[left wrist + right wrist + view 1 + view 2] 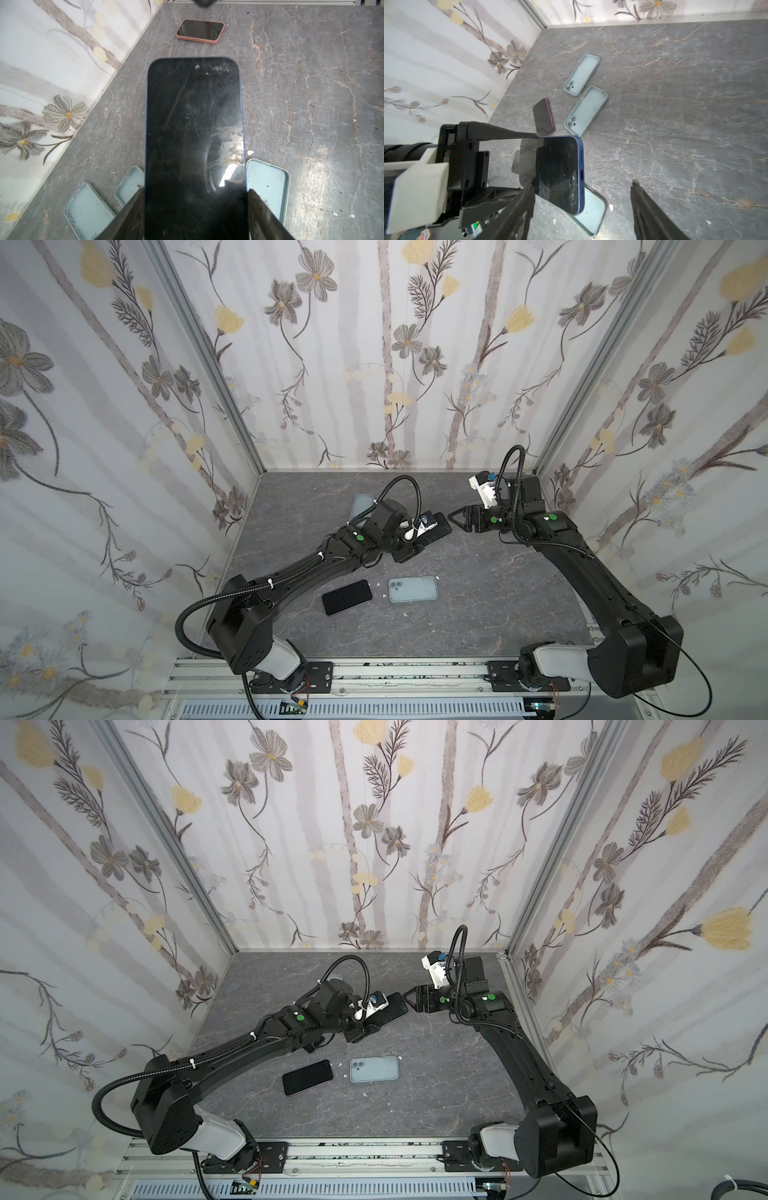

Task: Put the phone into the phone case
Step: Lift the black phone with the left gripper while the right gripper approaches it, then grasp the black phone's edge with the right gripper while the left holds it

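Clenched across the long edges of the blue phone (193,124), the left gripper (194,188) holds it off the tabletop (498,593) near the middle, port end toward the right gripper (453,517) — spread, grasping nothing, just beside that end. I'd say a handover: meet the end squarely and pinch firmly before the left lets go. Toward the front edge lies an empty pale blue phone case (413,589), a pink-cased phone (347,597) just beside it — crowding the drop.
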You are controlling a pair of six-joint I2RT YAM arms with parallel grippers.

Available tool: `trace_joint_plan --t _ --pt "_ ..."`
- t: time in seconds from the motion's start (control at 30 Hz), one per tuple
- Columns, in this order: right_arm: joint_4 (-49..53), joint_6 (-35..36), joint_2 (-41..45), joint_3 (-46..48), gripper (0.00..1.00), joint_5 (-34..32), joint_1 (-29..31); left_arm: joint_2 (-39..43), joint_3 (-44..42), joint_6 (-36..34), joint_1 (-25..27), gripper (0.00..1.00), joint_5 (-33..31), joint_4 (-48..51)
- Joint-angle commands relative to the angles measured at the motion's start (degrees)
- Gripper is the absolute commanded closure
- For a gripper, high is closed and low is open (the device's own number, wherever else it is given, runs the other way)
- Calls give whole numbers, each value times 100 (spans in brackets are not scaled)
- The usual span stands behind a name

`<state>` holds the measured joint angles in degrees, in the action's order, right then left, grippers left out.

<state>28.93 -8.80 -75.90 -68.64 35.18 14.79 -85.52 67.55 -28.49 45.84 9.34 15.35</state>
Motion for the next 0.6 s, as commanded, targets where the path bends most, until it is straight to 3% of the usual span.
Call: trace_joint_plan --t 0.0,0.33,0.57 --pt "199 238 -110 -117 28 512 105 185 -96 -248 29 62 174 -480" --pt "498 426 -406 -185 43 1157 275 467 -292 -473 89 61 37 -601" --pt "417 365 -522 -193 72 1674 305 610 -446 -559 130 61 52 -774"
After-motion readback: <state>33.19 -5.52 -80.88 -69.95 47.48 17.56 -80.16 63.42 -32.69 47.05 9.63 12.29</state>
